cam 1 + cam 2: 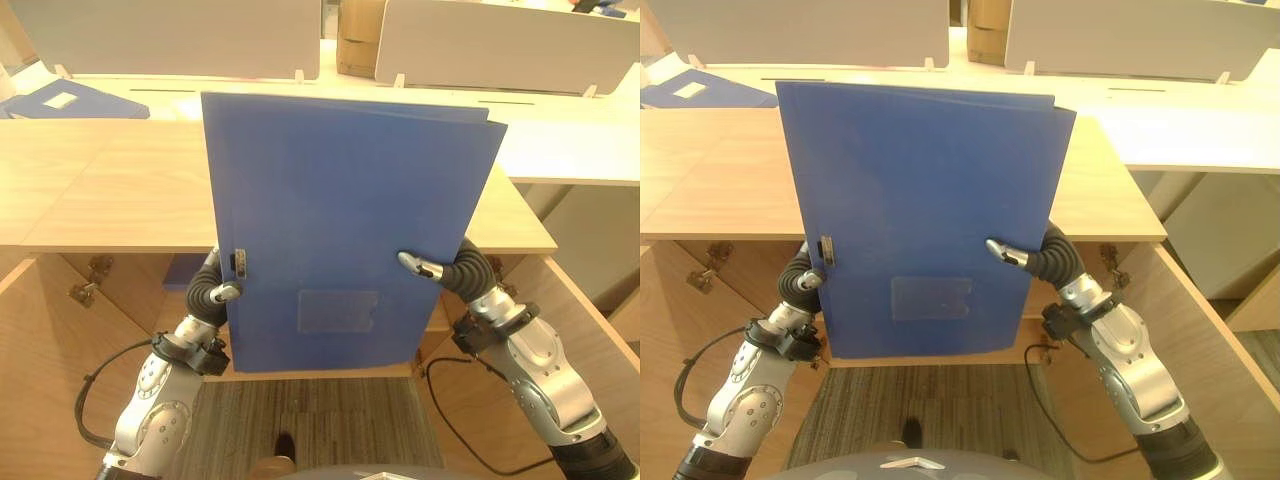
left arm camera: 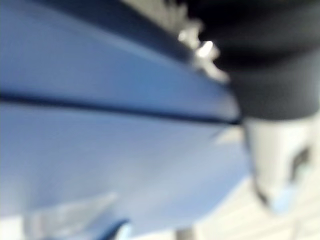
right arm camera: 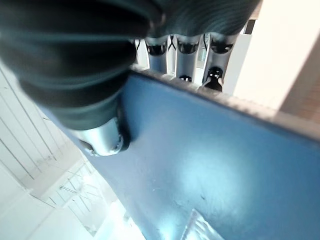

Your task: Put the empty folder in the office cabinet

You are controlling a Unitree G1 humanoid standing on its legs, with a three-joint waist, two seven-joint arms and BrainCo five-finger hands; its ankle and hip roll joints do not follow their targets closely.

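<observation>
Both hands, left hand [image 1: 222,290] and right hand [image 1: 430,268], pinch the folder [image 1: 340,220] by its side edges, its long axis upright between them, with the open cabinet [image 1: 60,330] below and beyond.

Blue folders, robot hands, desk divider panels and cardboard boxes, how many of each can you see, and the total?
Blue folders: 3, one held upright over the open cabinet, one lying on the desk at far left, one inside the cabinet at left
Robot hands: 2, left hand and right hand, both gripping the held folder
Desk divider panels: 2
Cardboard boxes: 1
Total: 8
</observation>
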